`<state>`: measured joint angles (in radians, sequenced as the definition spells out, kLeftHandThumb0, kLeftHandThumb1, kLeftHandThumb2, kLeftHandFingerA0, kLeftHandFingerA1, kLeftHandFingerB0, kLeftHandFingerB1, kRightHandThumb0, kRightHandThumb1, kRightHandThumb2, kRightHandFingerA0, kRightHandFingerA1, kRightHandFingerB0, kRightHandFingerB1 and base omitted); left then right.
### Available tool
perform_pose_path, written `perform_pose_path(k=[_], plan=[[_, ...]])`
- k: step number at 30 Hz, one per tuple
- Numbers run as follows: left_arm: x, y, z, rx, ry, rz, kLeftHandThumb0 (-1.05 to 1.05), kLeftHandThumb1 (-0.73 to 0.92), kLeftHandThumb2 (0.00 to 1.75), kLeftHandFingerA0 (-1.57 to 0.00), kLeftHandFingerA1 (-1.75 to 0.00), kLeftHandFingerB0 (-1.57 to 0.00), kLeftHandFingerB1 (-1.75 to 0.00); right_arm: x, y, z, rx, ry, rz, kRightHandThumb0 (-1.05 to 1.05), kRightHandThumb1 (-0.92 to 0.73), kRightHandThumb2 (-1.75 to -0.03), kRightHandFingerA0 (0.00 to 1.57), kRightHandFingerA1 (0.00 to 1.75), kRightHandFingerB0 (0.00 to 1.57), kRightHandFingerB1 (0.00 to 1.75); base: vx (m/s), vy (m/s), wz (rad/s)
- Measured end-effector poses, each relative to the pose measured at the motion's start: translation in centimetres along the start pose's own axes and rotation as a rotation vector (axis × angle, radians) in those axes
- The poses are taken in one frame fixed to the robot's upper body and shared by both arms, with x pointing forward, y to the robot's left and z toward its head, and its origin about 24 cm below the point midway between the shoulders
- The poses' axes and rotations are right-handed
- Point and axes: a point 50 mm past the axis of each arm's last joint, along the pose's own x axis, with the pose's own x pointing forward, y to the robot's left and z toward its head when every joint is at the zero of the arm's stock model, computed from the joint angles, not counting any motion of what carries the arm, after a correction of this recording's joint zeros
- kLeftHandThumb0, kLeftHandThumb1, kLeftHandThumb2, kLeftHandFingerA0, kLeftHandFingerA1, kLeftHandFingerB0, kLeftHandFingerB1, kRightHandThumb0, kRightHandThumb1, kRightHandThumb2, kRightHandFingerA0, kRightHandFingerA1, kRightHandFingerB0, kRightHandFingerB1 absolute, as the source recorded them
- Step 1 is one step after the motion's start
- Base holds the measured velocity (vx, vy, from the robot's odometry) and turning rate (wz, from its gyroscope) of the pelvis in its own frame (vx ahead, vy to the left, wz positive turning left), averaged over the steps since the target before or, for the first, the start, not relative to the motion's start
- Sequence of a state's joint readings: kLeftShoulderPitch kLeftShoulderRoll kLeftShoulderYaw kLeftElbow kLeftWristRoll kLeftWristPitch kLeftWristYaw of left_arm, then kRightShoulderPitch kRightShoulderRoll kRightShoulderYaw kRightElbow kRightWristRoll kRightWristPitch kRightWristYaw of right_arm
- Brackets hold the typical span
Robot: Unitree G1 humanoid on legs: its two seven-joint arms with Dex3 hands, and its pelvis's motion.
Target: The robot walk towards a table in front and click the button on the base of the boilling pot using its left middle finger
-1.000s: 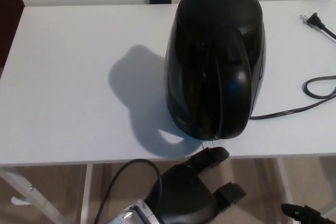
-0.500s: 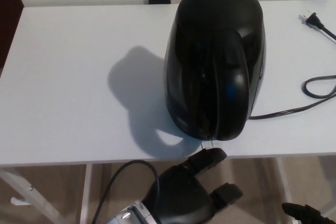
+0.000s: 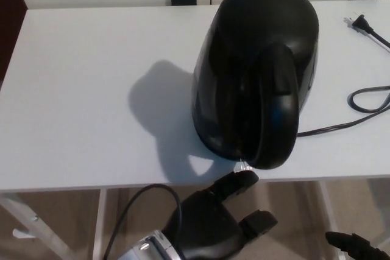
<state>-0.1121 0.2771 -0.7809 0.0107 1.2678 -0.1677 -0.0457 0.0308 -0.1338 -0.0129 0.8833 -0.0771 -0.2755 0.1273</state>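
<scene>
Head view: the black boiling pot (image 3: pixel 255 71) stands on the white bench (image 3: pixel 85 89), right of centre and close to the near edge, its handle turned toward the camera and leaning a little to the right. At the foot of the handle a small pale tab — the button (image 3: pixel 245 165) on the base — peeks out just above the bench's front edge. The left hand (image 3: pixel 216 220) sits below that edge, its fingers spread apart and holding nothing; the upper finger (image 3: pixel 237 182) reaches up so that its tip lies just under the button, touching or nearly so — which one cannot be told. A second finger (image 3: pixel 259 222) points off to the right, well clear of the pot.

The pot's lid is on, so its contents cannot be seen. Its black power cord (image 3: pixel 365 98) trails from the base to the right and loops about midway between the bench's front and back edges, the plug (image 3: pixel 359 24) lying at the far right. Of the right hand (image 3: pixel 356 246) only a dark sliver shows at the lower right corner; its state cannot be told.
</scene>
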Motion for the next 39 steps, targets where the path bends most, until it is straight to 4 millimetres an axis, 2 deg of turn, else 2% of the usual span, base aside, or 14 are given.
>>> perform_pose_path(k=[2, 3, 5, 15, 16, 21, 23, 24, 29, 31, 33, 36, 37, 39], plan=[[-0.1, 0.2, 0.1, -0.001, 0.0, 0.008, -0.86, 0.63, 0.98, -0.37, -0.49, -0.08, -0.35, 0.0, 0.0, 0.0, 0.0, -0.002, -0.001, -0.21, -0.6, -0.57, 0.57, 0.5, 0.29, 0.38, 0.0, 0.0, 0.0], [-0.2, 0.2, 0.1, 0.0, 0.0, 0.01, -0.85, 0.77, 0.65, -0.48, -0.38, -0.16, -0.27, 0.0, 0.0, 0.0, 0.0, -0.001, -0.001, -0.19, -0.6, -0.57, 0.57, 0.5, 0.31, 0.38, 0.0, 0.0, 0.0], [-0.3, 0.2, 0.0, 0.001, 0.001, 0.011, -0.86, 0.63, 0.98, -0.38, -0.49, -0.08, -0.36, 0.0, 0.0, 0.1, 0.001, -0.001, -0.002, -0.18, -0.59, -0.56, 0.57, 0.52, 0.32, 0.4, 0.0, 0.0, 0.0], [-2.7, 2.0, 1.1, -0.042, -0.021, 0.059, -0.92, 0.68, 1.03, -0.36, -0.5, -0.05, -0.28, -0.4, 0.2, -0.8, -0.004, 0.022, 0.005, -0.17, -0.6, -0.57, 0.59, 0.57, 0.27, 0.38, 0.0, 0.0, 0.0], [-3.0, 2.6, 1.3, -0.048, -0.027, 0.077, -0.91, 0.67, 1.03, -0.35, -0.5, -0.05, -0.28, -0.5, 0.2, -0.9, -0.004, 0.02, 0.008, -0.17, -0.42, -0.87, 0.51, 0.67, 0.17, 0.51, 0.0, 0.0, 0.0], [-4.8, 5.7, 2.4, -0.073, -0.077, 0.176, -0.86, 0.61, 0.96, -0.37, -0.51, -0.12, -0.39, -0.7, 0.3, -1.1, -0.012, 0.008, 0.023, -0.27, -0.58, -0.56, 0.49, 0.56, 0.43, 0.45, 0.0, 0.0, 0.0], [-5.6, 6.7, 2.8, -0.085, -0.093, 0.209, -0.87, 0.77, 0.64, -0.43, -0.39, -0.18, -0.27, -0.7, 0.3, -1.2, -0.014, 0.007, 0.024, -0.25, -0.57, -0.56, 0.5, 0.56, 0.45, 0.45, 0.0, 0.0, 0.0], [-6.1, 7.2, 3.0, -0.09, -0.1, 0.228, -0.87, 0.77, 0.64, -0.43, -0.38, -0.19, -0.27, -0.7, 0.3, -1.2, -0.014, 0.008, 0.025, -0.2, -0.39, -0.86, 0.42, 0.64, 0.21, 0.52, 0.0, 0.0, 0.0], [-9.2, 9.1, 3.8, -0.125, -0.129, 0.284, -0.86, 0.6, 0.96, -0.38, -0.51, -0.17, -0.4, -0.9, 0.4, -1.4, -0.014, 0.011, 0.03, -0.17, -0.43, -0.88, 0.44, 0.63, 0.17, 0.5, 0.0, 0.0, 0.0], [-10.5, 8.9, 3.8, -0.145, -0.128, 0.256, -0.86, 0.77, 0.64, -0.47, -0.41, -0.27, -0.3, -0.9, 0.4, -1.5, -0.017, 0.011, 0.029, -0.16, -0.42, -0.87, 0.46, 0.63, 0.18, 0.5, 0.0, 0.0, 0.0], [-11.6, 8.0, 3.7, -0.173, -0.113, 0.196, -0.85, 0.62, 0.96, -0.38, -0.51, -0.14, -0.4, -0.9, 0.4, -1.5, -0.019, 0.013, 0.028, -0.16, -0.59, -0.57, 0.57, 0.49, 0.29, 0.38, 0.0, 0.0, 0.0], [-13.3, 5.9, 3.6, -0.233, -0.076, 0.075, -0.84, 0.79, 0.64, -0.45, -0.4, -0.2, -0.28, -1.0, 0.5, -1.7, -0.021, 0.021, 0.027, -0.13, -0.41, -0.86, 0.49, 0.64, 0.19, 0.51, 0.0, 0.0, 0.0], [-13.8, 5.2, 3.4, -0.25, -0.058, 0.041, -0.85, 0.66, 1.01, -0.3, -0.49, -0.08, -0.36, -1.0, 0.5, -1.8, -0.021, 0.025, 0.027, -0.12, -0.42, -0.86, 0.48, 0.63, 0.18, 0.5, 0.0, 0.0, 0.0], [-15.0, 3.2, 3.1, -0.29, -0.016, -0.057, -0.84, 0.64, 0.99, -0.28, -0.48, -0.08, -0.35, -0.9, 0.5, -1.7, -0.027, 0.028, 0.026, -0.11, -0.42, -0.86, 0.48, 0.64, 0.18, 0.5, 0.0, 0.0, 0.0]])
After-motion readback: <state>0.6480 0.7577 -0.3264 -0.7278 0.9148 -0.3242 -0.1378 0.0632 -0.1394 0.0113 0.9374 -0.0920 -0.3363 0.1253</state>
